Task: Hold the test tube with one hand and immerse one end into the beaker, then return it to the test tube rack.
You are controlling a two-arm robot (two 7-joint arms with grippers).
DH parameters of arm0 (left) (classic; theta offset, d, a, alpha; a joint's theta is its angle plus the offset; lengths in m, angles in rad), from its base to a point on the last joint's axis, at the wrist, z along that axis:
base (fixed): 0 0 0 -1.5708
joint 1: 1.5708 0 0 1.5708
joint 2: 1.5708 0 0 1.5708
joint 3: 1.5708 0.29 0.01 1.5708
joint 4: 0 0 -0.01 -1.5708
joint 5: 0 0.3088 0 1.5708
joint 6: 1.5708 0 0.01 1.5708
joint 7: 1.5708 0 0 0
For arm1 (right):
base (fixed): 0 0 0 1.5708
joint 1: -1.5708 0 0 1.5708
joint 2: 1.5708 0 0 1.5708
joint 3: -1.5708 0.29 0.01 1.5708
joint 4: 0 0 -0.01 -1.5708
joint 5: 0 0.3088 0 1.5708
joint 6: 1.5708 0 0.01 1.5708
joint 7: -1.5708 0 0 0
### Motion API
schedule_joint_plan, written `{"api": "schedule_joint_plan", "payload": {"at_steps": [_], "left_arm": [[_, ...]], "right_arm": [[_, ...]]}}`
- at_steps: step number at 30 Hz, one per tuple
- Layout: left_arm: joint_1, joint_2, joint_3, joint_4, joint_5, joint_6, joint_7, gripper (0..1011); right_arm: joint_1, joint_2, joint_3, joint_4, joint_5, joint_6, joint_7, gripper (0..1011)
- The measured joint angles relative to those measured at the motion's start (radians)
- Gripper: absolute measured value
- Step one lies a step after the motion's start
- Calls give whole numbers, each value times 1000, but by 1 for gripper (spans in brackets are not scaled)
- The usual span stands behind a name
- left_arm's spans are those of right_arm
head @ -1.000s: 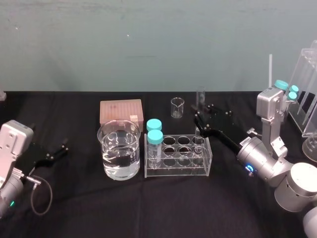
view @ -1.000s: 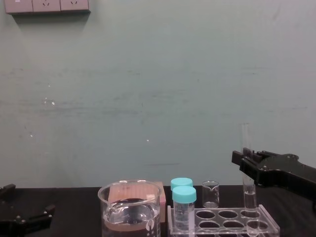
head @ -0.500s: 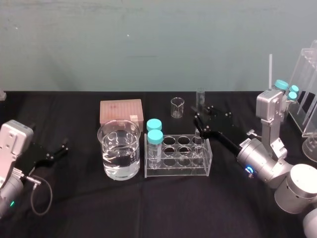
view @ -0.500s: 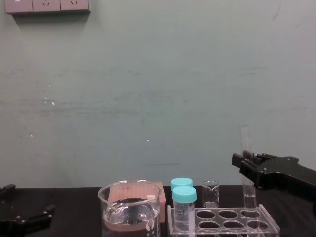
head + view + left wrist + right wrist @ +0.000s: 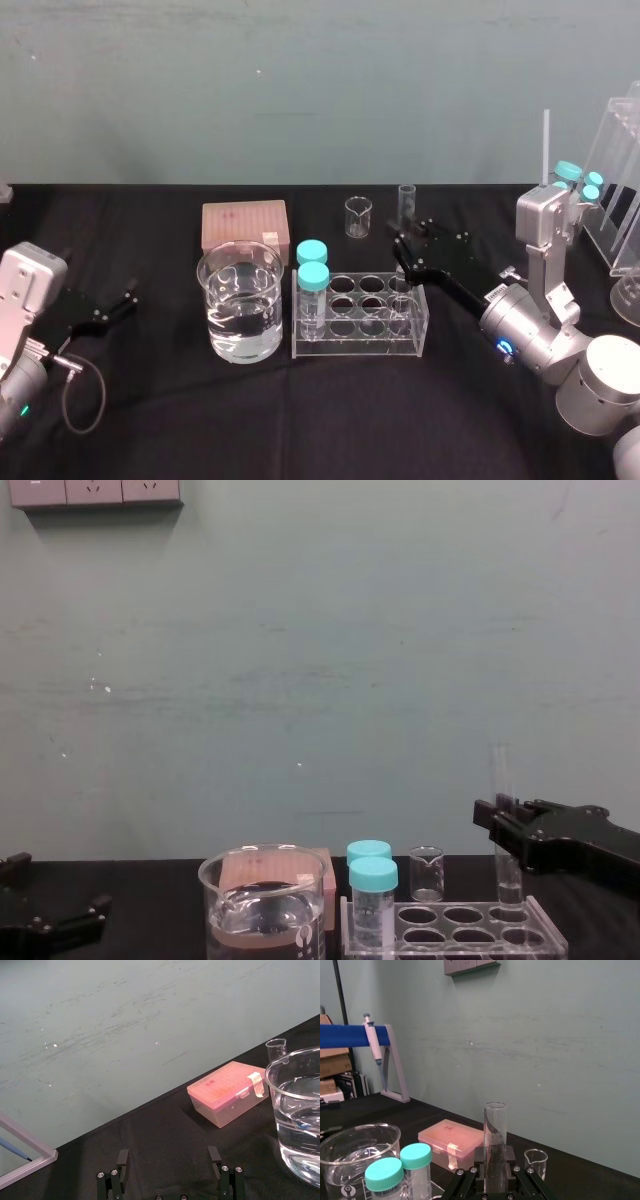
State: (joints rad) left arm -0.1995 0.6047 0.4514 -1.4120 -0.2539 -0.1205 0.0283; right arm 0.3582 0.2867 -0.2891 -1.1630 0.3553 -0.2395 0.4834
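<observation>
Head view, test tube rack (image 5: 355, 347): sitting on the black table (image 5: 300, 420), its holes facing up.
Head view, right gripper (image 5: 403, 252): reaching in over the rack's right end, jaws pinching the test tube (image 5: 406, 205).
Head view, test tube: standing upright at the rack's rear right hole, its open top well above the rack.
Head view, beaker (image 5: 216, 300): standing just left of the rack, holding water.
Head view, teal-capped vials (image 5: 312, 272): standing in the rack's two leftmost holes.
Head view, left gripper (image 5: 118, 305): lying idle well left of the rack.
Left wrist view, left gripper (image 5: 168, 1160): jaws spreading wide, gripping nothing.
Right wrist view, right gripper (image 5: 495, 1166): fingers pressing on both sides of the test tube (image 5: 495, 1130), which is standing upright between them.
Chest view, right gripper (image 5: 497, 822): hanging above the right end of the rack (image 5: 455, 920), clamping the test tube (image 5: 502, 780) partway up.
Chest view, test tube tip: sitting level with the rack's top plate; I cannot tell whether it is inside the hole.
Chest view, beaker (image 5: 215, 895): standing left of the rack, apart from the tube.
</observation>
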Motion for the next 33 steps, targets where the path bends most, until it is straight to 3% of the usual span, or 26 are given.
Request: {"api": "schedule_joint_plan", "payload": {"at_steps": [25, 32, 33], "left_arm": [[0, 0, 0, 0, 0, 0, 0, 1000], [0, 0, 0, 0, 0, 0, 0, 1000], [0, 0, 0, 0, 0, 0, 0, 1000]], "right_arm": [[0, 1, -1, 0, -7, 4, -5, 229], [0, 1, -1, 0, -6, 3, -5, 400], [0, 1, -1, 0, -6, 3, -5, 469]]}}
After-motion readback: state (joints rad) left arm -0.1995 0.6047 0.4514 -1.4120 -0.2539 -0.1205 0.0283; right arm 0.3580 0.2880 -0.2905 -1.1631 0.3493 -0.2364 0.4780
